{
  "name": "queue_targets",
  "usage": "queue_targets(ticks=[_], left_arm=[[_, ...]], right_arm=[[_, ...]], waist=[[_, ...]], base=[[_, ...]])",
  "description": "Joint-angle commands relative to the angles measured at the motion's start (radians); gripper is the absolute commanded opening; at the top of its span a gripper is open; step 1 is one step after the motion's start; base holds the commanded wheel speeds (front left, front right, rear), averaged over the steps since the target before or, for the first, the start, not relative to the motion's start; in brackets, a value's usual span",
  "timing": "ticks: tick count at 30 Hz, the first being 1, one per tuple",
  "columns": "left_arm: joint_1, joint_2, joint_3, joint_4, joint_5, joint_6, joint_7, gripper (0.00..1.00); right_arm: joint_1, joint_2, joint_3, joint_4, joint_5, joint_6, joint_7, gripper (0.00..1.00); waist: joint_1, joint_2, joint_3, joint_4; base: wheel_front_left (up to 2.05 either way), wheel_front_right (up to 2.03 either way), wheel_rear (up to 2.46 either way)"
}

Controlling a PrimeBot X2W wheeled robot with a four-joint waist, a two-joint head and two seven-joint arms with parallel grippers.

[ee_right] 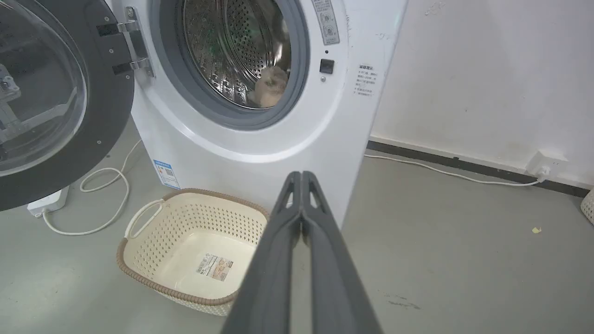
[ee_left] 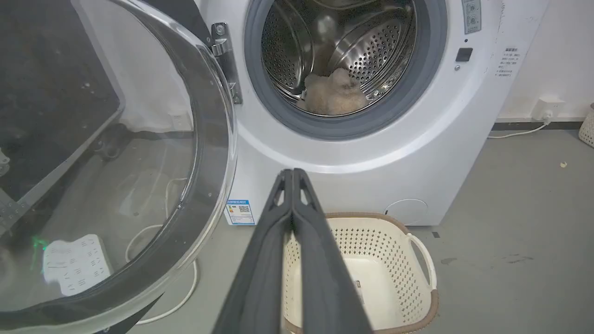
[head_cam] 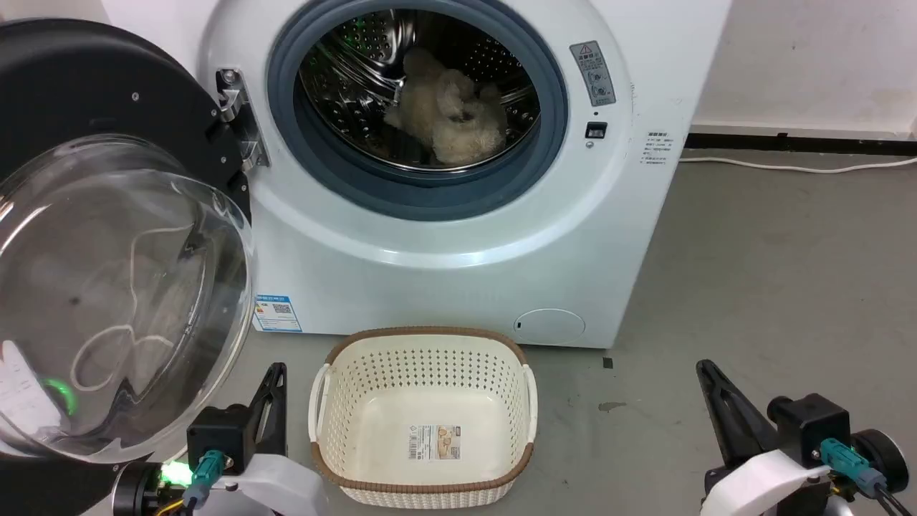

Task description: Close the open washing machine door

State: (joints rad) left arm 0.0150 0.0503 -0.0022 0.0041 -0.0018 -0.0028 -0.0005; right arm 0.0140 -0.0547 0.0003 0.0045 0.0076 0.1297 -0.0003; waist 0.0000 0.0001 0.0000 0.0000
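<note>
My left gripper [ee_left: 292,174] and right gripper [ee_right: 301,175] each hold their 2 fingers pressed together, gripping nothing. The washing machine door [head_cam: 122,287] stands wide open, left of the washing machine [head_cam: 444,244].

washing machine door [head_cam: 107,236]: black-rimmed glass, swung wide open leftward | washing machine [head_cam: 444,236]: white, drum exposed

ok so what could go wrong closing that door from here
The washing machine door stands wide open, its bulging glass near the left pincer; a push on that curve with the pincer shut could slip off. The cream basket sits on the floor right before the washing machine, so an arm sweeping after the door might knock it.
</note>
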Motion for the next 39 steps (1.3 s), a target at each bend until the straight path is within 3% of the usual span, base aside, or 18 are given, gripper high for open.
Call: queue_targets(ticks=[1,30,31,39], left_arm=[[-0.015,0.0,0.002,-0.004,0.002,0.003,0.0,0.0],[-0.015,0.0,0.002,-0.004,0.002,0.003,0.0,0.0],[0.0,0.0,0.0,0.0,0.0,0.0,0.0,1.0],[-0.002,0.001,-0.006,0.001,0.002,-0.001,-0.009,1.0]], right_arm=[[-0.014,0.005,0.0,-0.005,-0.008,0.001,0.0,0.0],[-0.014,0.005,0.0,-0.005,-0.008,0.001,0.0,0.0],[0.0,0.0,0.0,0.0,0.0,0.0,0.0,1.0],[0.003,-0.001,-0.002,0.001,0.007,0.0,-0.008,1.0]], waist=[[0.0,-0.0001,0.0,0.0],[0.0,-0.0001,0.0,0.0],[0.0,-0.0001,0.0,0.0],[0.0,-0.0001,0.0,0.001]], base=[[0.0,0.0,0.0],[0.0,0.0,0.0],[0.0,0.0,0.0],[0.0,0.0,0.0]])
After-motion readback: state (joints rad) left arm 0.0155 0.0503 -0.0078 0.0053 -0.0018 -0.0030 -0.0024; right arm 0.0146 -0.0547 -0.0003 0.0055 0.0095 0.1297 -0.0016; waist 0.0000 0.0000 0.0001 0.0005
